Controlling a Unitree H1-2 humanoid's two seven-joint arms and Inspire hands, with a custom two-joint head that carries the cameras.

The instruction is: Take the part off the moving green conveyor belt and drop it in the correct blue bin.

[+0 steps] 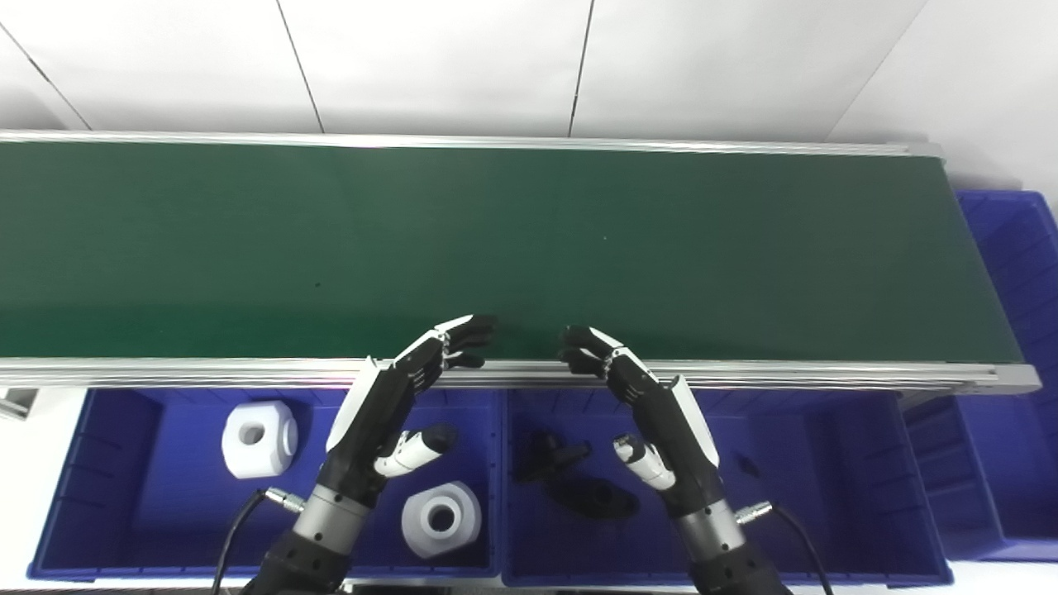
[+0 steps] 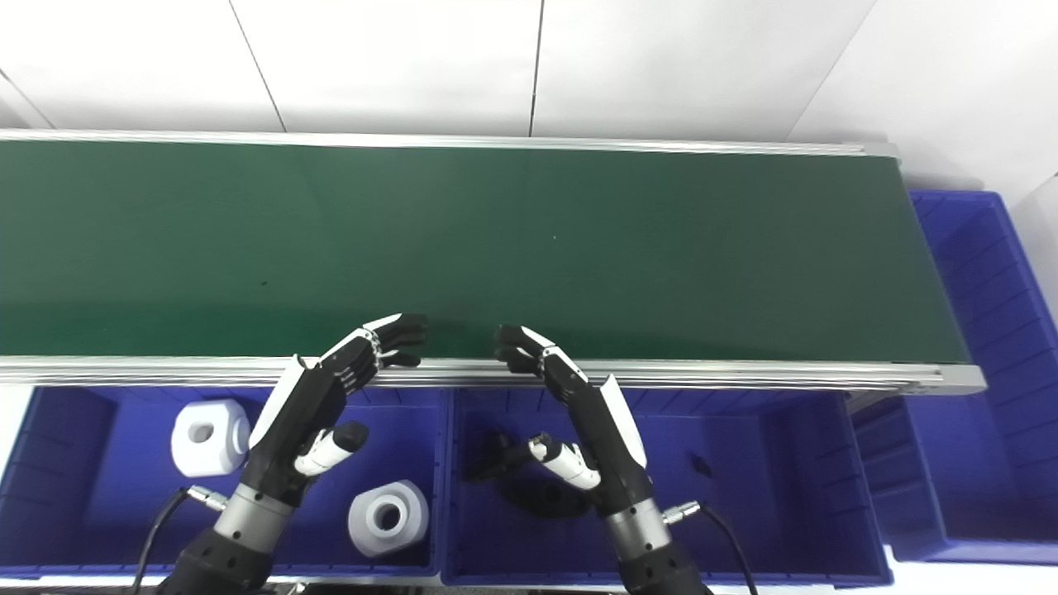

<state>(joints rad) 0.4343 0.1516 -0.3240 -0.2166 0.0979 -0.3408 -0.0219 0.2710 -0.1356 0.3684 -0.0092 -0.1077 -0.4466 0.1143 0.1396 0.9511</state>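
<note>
Left hand (image 1: 388, 405), right hand (image 1: 653, 405) spread empty over conveyor belt (image 1: 496, 248) edge (no labels legible)

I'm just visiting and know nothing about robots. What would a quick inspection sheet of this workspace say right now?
Surface: green conveyor belt, no part on it in view.
Job's things: left blue bin holds two white parts; middle blue bin holds black parts; a third blue bin sits at the belt's right end, contents not visible.
Clutter: nothing seen.
Hands: left hand and right hand both open, empty, fingertips over the belt's near rail.
Cables: a black cable at each wrist.
Surroundings: white panelled wall.
</note>
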